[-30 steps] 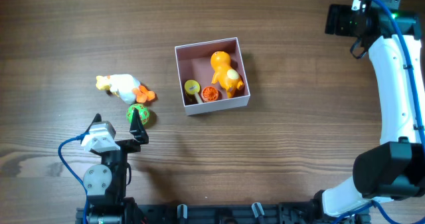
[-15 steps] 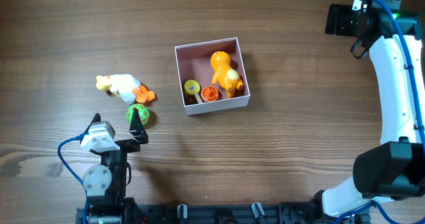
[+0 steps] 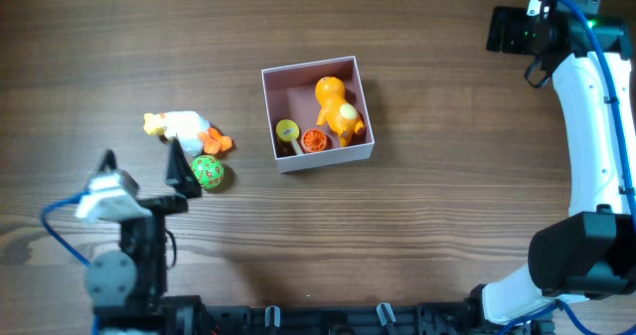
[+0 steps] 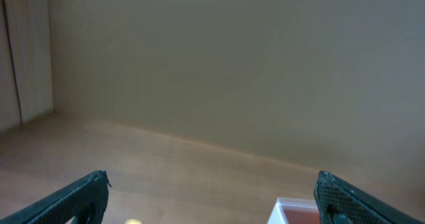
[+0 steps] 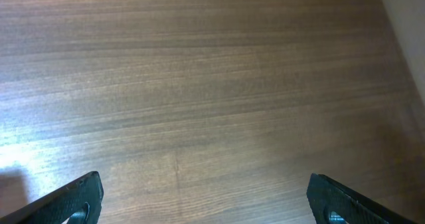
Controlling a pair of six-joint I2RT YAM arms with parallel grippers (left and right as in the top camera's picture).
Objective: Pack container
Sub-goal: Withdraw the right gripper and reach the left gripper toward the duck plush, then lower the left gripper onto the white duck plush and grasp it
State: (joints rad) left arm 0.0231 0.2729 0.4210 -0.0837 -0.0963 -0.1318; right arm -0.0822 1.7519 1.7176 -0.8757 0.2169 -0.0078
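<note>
Our left claw (image 3: 144, 166) is wide open at the near left, with a green ball (image 3: 208, 172) just right of it and a white duck (image 3: 179, 126) farther back. Our right claw (image 5: 204, 184) is wide open too, over bare wood at the far right. The container (image 3: 290, 94) sits in the middle of the table (image 3: 447, 226), with an orange duck (image 3: 336, 104) and two small round toys (image 3: 287, 129) inside.

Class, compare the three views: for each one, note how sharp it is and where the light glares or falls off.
Overhead: sharp except for the blurred left arm, and evenly lit, the container casting only a faint shadow. Left wrist: dim and soft, wall and table hazy, the container's corner blurred at the bottom edge. Right wrist: wood grain crisp, pale glare at the lower left, darker toward the right edge.
</note>
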